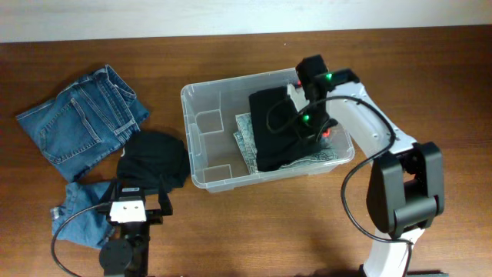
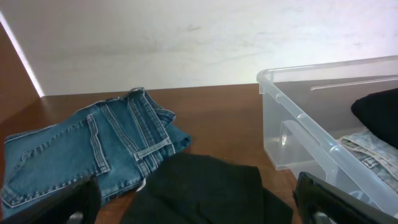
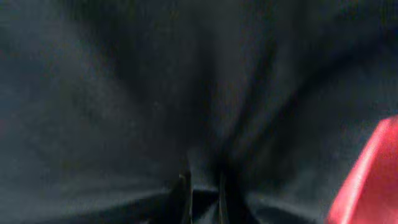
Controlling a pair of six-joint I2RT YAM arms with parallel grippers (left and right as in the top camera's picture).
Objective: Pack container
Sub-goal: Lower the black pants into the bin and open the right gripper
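No legible text, labels, brands or numbers in any view.

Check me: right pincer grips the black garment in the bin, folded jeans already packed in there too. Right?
Right on the jeans: a folded pair lies in the container, under the black garment, as the overhead view shows. The right pincer does grip the black garment in the container.
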